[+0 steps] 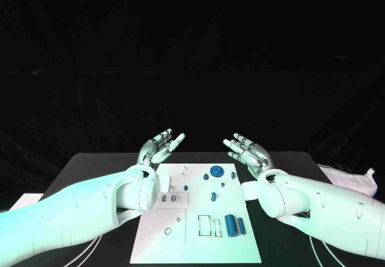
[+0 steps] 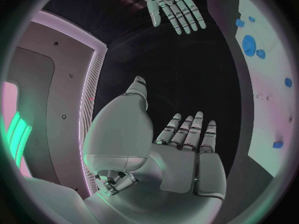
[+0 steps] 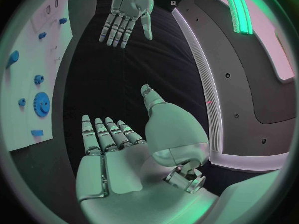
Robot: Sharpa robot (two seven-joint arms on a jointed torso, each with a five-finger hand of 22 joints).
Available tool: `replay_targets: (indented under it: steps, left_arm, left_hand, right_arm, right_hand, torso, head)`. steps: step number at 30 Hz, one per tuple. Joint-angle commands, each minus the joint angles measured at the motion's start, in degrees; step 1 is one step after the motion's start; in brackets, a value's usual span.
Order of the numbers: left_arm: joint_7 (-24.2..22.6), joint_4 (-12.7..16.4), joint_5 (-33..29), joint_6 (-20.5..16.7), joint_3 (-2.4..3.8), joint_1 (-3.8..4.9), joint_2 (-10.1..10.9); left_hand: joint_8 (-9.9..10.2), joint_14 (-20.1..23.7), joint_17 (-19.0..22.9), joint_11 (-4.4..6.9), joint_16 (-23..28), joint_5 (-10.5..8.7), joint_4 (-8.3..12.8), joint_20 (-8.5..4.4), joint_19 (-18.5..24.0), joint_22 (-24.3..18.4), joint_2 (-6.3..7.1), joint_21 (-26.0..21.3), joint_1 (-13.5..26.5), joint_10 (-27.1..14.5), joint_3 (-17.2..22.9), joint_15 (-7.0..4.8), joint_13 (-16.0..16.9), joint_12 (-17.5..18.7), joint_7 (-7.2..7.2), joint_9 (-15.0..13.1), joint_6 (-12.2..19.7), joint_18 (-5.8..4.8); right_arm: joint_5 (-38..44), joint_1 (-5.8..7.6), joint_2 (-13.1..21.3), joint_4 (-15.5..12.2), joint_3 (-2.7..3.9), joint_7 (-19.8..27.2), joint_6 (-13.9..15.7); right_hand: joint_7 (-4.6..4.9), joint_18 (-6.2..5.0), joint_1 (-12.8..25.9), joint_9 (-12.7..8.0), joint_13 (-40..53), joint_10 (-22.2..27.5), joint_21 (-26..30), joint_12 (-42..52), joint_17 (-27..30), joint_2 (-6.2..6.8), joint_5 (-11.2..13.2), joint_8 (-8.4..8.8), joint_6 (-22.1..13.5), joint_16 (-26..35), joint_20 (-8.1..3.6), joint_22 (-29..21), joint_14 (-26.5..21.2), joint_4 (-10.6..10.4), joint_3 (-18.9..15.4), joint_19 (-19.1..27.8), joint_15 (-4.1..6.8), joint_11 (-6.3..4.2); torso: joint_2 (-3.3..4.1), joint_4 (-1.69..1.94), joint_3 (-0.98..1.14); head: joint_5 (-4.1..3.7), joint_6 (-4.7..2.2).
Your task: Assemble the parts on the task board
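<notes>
On the black table [image 1: 96, 167] lies the white task board [image 1: 181, 245], set lengthwise between the two arms. Small blue parts sit on it: a round gear [image 1: 216, 171] near the far end, a few little pieces just beside and below it, and two upright-lying cylinders [image 1: 234, 225] side by side toward the near right part of the board. Outlined recesses nearby on the board hold nothing blue. The left hand [image 1: 158, 146] is raised beyond the board's far left corner, fingers spread, holding nothing. The right hand [image 1: 248, 150] mirrors it at the far right corner, fingers apart and likewise holding nothing.
</notes>
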State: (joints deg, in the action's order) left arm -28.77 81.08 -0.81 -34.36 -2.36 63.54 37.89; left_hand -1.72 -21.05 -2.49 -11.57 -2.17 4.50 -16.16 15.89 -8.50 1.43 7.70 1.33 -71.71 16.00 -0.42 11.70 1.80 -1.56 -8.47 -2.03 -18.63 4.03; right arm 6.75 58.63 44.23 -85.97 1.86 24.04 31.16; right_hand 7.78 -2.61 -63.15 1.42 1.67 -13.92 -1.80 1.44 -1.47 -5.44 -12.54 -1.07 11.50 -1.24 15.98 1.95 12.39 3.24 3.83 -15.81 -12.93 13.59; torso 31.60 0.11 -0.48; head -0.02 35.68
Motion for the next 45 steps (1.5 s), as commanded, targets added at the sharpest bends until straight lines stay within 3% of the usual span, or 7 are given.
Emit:
replay_targets:
  steps: [1, 9, 10, 13, 22, 38, 45]
  left_arm:
    - [-0.7, -0.4, -0.1, 5.4, -0.03, 0.21, -0.3]
    - [-0.7, -0.4, -0.1, 5.4, -0.03, 0.21, -0.3]
    - [-0.2, -1.2, 0.0, 6.9, -0.05, 0.19, 0.0]
    - [-0.3, -0.7, 0.1, 7.5, -0.06, 0.22, 0.9]
    - [-0.6, 2.5, 0.3, 8.6, -0.07, 0.34, 4.2]
    - [-0.5, 13.3, -2.4, 9.9, 0.01, 1.49, 11.2]
    - [-0.1, 16.1, -2.7, 10.1, 0.27, 1.89, 12.1]
  left_hand:
    - [-0.4, -1.2, -0.1, -0.51, -0.3, 0.44, -0.9, 0.87, -0.3, 0.1, 0.16, 0.3, -3.0, 1.0, 0.2, 0.53, 0.1, -0.4, -5.22, -0.1, -1.3, 1.19]
    - [-0.6, -5.6, -0.7, -1.75, -1.0, 0.15, -0.7, 0.97, -3.3, 0.7, -1.35, 1.3, -4.8, 4.1, 1.8, 1.36, 0.4, -0.7, -6.37, -0.3, -3.0, 3.14]
    - [-0.8, -8.2, -0.9, -2.04, -1.5, 0.06, -0.6, 0.99, -5.2, 1.0, -1.92, 2.0, -5.5, 6.2, 2.2, 1.45, 0.6, -0.9, -6.41, -0.4, -4.4, 3.32]
    - [-1.5, -18.0, -2.0, -3.17, -3.7, -0.10, -0.2, 0.87, -13.8, 2.6, -3.14, 5.0, -6.6, 13.2, 2.7, 1.65, 1.1, -2.0, -6.26, -0.8, -8.4, 3.46]
    - [-5.1, -37.9, -4.1, 0.46, -9.4, -0.30, 2.3, -1.16, -41.4, 6.6, -6.50, 15.6, -8.4, 37.3, 1.6, -3.37, 2.1, -5.8, -5.34, -2.2, -30.8, 6.55]
    - [-4.7, -41.0, -5.1, 1.35, -8.3, -0.28, 3.8, -2.11, -44.2, 5.9, -7.76, 15.4, -8.8, 40.2, 0.9, -4.25, 1.9, -5.0, -4.50, -1.9, -33.4, 6.54]
    - [-4.6, -41.1, -5.2, 1.37, -8.2, -0.28, 4.0, -2.15, -44.4, 5.8, -7.90, 15.3, -8.9, 40.4, 0.8, -4.27, 1.9, -4.9, -4.49, -1.8, -33.6, 6.54]
  right_arm:
    - [7.5, -0.29, -0.2, 0.7, 0.31, -4.4, -12.1]
    - [10.2, -0.62, -0.3, 1.6, 0.71, -6.1, -16.7]
    - [21.7, -0.52, 1.0, 3.9, 0.76, -6.1, -8.1]
    - [25.1, -0.45, 1.2, 4.1, 0.80, -6.2, -7.0]
    - [40.9, -0.16, 1.3, 4.8, 1.27, -6.4, -6.2]
    - [75.4, 3.04, -0.1, 5.3, 2.75, -21.2, -12.4]
    - [85.3, 4.83, -1.4, 5.7, 2.79, -28.2, -15.8]
  right_hand:
    - [8.57, -1.93, -4.7, 0.4, 0.5, -5.4, -1.0, 0.8, -0.5, -0.54, -0.3, -0.80, 4.0, -0.9, 0.77, 0.6, 5.6, 1.9, 0.7, -4.4, -0.88, 0.87]
    - [6.78, -7.66, -11.9, 2.6, 1.9, -37.5, -8.6, 6.0, -2.1, -0.63, 1.9, -5.05, 31.0, -6.9, 0.52, 3.3, 40.1, 7.9, 3.6, -29.9, 2.91, -1.78]
    - [6.21, -8.04, -12.2, 2.6, 1.9, -39.4, -8.9, 5.8, -2.2, -0.34, 2.0, -5.18, 34.3, -6.9, 0.02, 3.1, 42.1, 8.7, 4.1, -31.1, 3.34, -2.23]
    - [5.46, -8.08, -12.1, 2.5, 1.8, -42.4, -9.5, 5.3, -2.2, -0.05, 1.8, -5.09, 39.1, -6.7, -0.87, 2.9, 45.3, 9.9, 5.3, -33.6, 4.28, -3.11]
    - [4.19, -8.06, -10.1, 2.4, 1.9, -48.9, -11.2, 3.1, -2.4, 1.03, 1.4, -3.65, 43.9, -6.2, -3.51, 2.5, 53.4, 12.1, 9.8, -39.9, 6.77, -4.87]
    - [1.59, -7.86, -8.2, 2.4, 2.0, -55.4, -23.8, 2.1, -10.0, 5.34, 1.4, -2.74, 48.2, -17.6, -11.36, 7.9, 74.3, 11.8, 9.1, -57.7, 12.83, -8.63]
    - [1.16, -7.61, -8.0, 2.4, 1.9, -53.4, -28.5, 2.1, -16.8, 5.96, 2.1, -2.62, 47.7, -28.6, -11.76, 10.6, 73.9, 10.8, 9.9, -58.8, 13.12, -8.61]
  torso:
    - [0.02, 0.00, 0.00]
    - [0.02, 0.00, 0.00]
    - [-0.09, 0.37, -0.01]
    - [0.30, 0.42, -0.04]
    - [1.23, 0.37, -0.16]
    - [5.48, 2.30, -1.56]
    - [7.19, 3.23, -2.12]
  head:
    - [0.00, -0.01]
    - [0.00, -0.01]
    - [-0.37, 0.06]
    - [-0.47, -0.02]
    - [-0.92, 0.07]
    - [-2.71, -0.07]
    - [-3.91, -0.26]
